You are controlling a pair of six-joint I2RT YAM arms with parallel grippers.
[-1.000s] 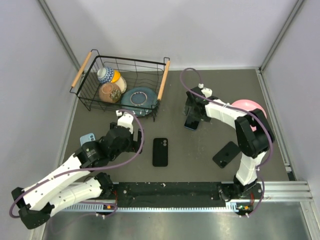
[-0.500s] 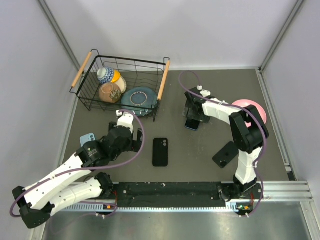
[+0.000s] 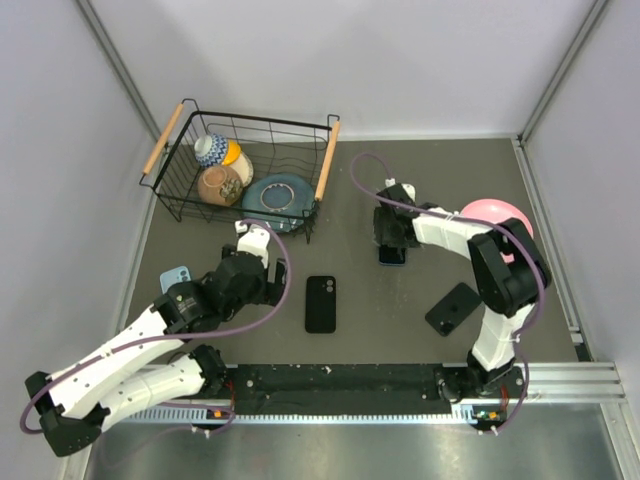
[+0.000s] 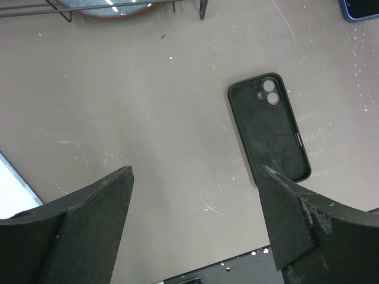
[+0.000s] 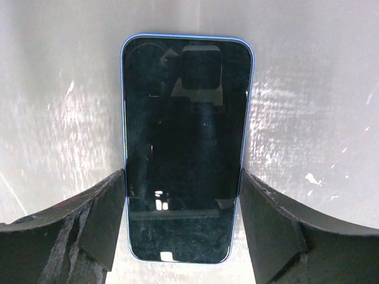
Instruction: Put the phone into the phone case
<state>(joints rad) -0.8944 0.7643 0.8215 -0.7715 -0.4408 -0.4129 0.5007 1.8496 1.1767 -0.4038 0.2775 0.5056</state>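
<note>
The phone (image 3: 392,253), dark-screened with a blue rim, lies flat, screen up, on the grey table (image 3: 380,310), right of centre. My right gripper (image 3: 390,238) stands over it. In the right wrist view its two fingers press against the long sides of the phone (image 5: 186,148), so the right gripper (image 5: 182,174) is shut on it. The black phone case (image 3: 320,303) lies open side up in the middle of the table. My left gripper (image 3: 280,275) hovers just left of it, open and empty. The left wrist view shows the case (image 4: 269,127) beside the right finger of the left gripper (image 4: 195,171).
A wire basket (image 3: 325,165) with bowls and a blue plate stands at the back left. A pink plate (image 3: 495,213) sits at the right behind the right arm. Another black phone-shaped slab (image 3: 452,308) lies front right. A light blue one (image 3: 175,275) lies at the left.
The right gripper has come down over the phone and its jaws have narrowed onto the phone's sides. The left arm has barely moved.
</note>
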